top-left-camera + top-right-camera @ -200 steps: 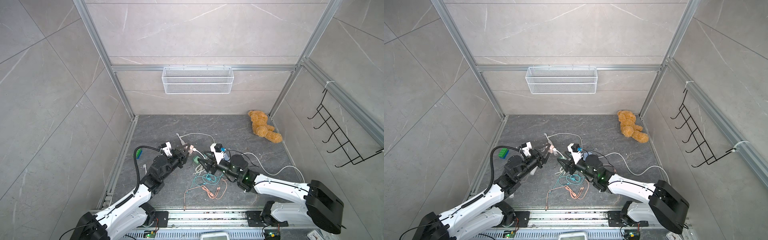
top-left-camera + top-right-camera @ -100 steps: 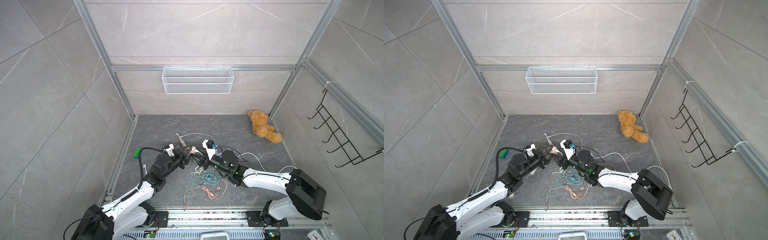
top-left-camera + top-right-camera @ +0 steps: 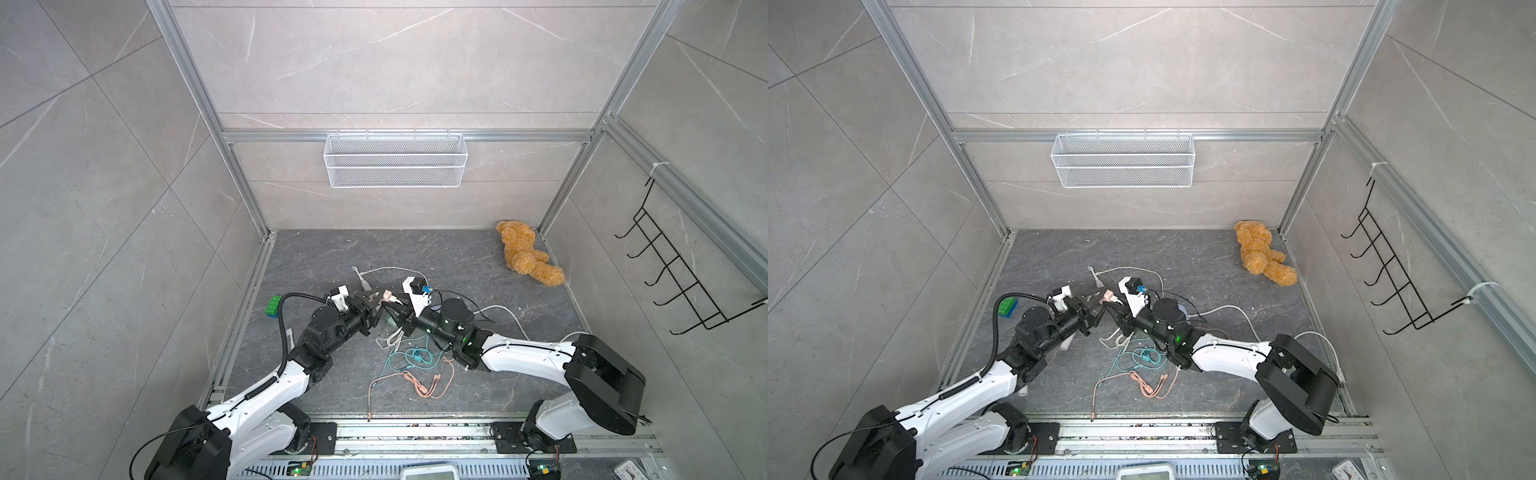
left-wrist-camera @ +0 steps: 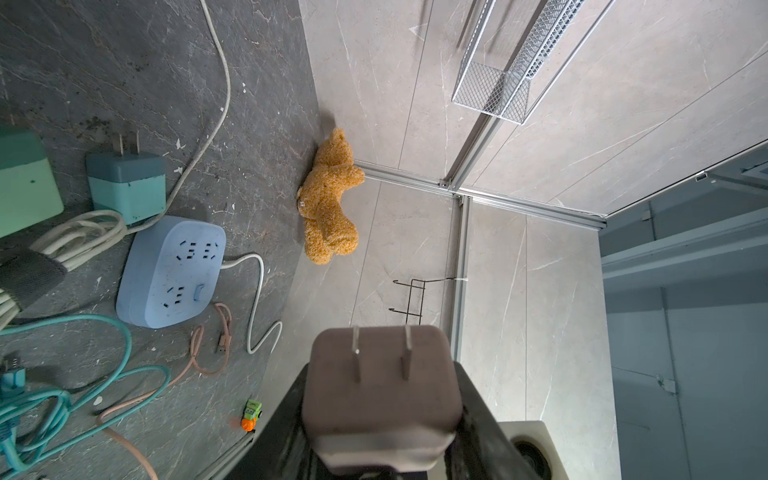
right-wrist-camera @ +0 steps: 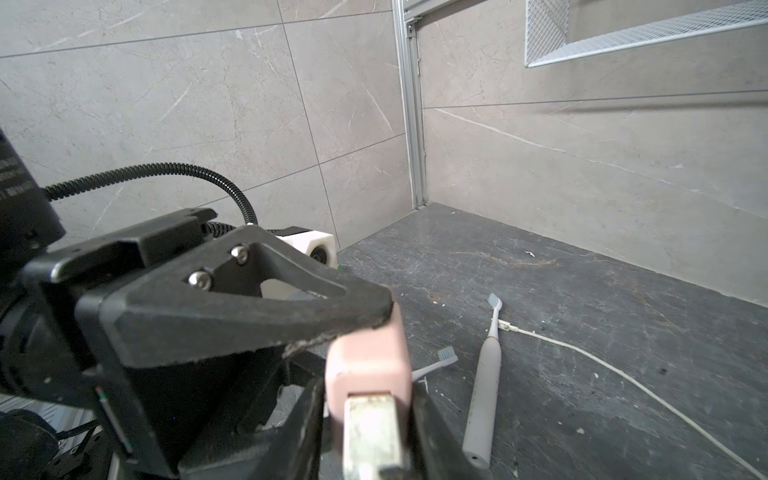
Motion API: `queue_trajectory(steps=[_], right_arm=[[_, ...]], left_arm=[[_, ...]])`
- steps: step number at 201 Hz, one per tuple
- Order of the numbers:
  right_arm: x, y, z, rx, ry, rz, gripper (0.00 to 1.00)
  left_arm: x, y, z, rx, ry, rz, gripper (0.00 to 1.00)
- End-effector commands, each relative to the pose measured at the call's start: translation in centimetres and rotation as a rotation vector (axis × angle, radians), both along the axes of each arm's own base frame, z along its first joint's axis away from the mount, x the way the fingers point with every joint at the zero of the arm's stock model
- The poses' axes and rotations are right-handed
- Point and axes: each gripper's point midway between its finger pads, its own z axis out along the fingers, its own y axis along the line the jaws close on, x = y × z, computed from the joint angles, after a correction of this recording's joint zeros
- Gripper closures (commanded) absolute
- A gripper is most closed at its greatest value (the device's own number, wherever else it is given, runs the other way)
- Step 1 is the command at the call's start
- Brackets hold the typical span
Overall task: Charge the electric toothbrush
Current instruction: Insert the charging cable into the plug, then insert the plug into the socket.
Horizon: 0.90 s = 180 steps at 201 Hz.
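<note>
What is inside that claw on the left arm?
A pink plug adapter, two prongs pointing outward, clamped in the left gripper. The fingers cover its sides; a USB plug hides its socket.

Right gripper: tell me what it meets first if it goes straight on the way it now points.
The pink adapter, clamped in the left gripper. In the right wrist view it sits directly ahead of the right gripper and its USB plug, apparently at the plug's tip, though depth is unclear.

Pink adapter (image 5: 365, 370), whitish plug (image 5: 370, 432), white toothbrush (image 5: 482, 390), pale blue strip (image 4: 170, 270), teal cable (image 4: 75, 318), salmon cable (image 4: 124, 446), dark grey veined floor (image 4: 104, 62).
</note>
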Motion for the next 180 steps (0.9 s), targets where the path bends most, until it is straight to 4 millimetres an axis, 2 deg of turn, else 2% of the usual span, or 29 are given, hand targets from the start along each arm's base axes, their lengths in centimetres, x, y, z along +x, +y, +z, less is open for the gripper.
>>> queue_trajectory(steps=[1, 8, 13, 25, 31, 36, 45, 64, 112, 140, 180], right_arm=[[-0.1, 0.7, 2.6, 0.061, -0.036, 0.023, 0.95], [-0.1, 0.5, 2.7, 0.061, -0.037, 0.019, 0.99], [-0.1, 0.3, 2.7, 0.059, -0.037, 0.011, 1.0], [0.1, -0.3, 2.7, 0.048, -0.033, -0.017, 1.0], [0.2, -0.7, 2.6, 0.038, -0.026, -0.031, 1.0], [0.3, -1.1, 2.5, 0.024, -0.016, -0.046, 1.0], [0.3, -1.8, 2.2, 0.004, -0.001, -0.067, 1.0], [0.0, -3.8, 1.2, -0.056, 0.041, -0.123, 1.0], [-1.2, -10.1, -3.2, -0.323, 0.243, -0.309, 1.0], [-2.0, -14.4, -5.9, -0.594, 0.408, -0.437, 1.0], [-2.5, -17.3, -8.0, -0.83, 0.603, -0.486, 1.0]], left_arm=[[-0.5, -0.8, 1.8, -0.048, -0.058, -0.06, 1.0], [-0.5, -0.7, 1.8, -0.042, -0.058, -0.064, 0.99], [-0.4, -0.6, 1.8, -0.037, -0.062, -0.063, 0.9], [-0.3, -0.3, 1.5, -0.022, -0.056, -0.061, 0.63], [-0.2, 0.0, 1.3, -0.007, -0.05, -0.06, 0.53], [-0.2, 0.2, 1.2, 0.008, -0.048, -0.061, 0.38], [-0.1, 0.9, 1.0, 0.05, -0.048, -0.057, 0.19], [0.2, 2.5, 0.7, 0.148, -0.047, -0.046, 0.01], [0.8, 6.2, -0.2, 0.446, -0.063, -0.019, 0.01], [1.2, 6.8, -1.3, 0.554, -0.056, -0.037, 0.01], [1.9, 7.2, -2.8, 0.657, -0.047, -0.056, 0.01]])
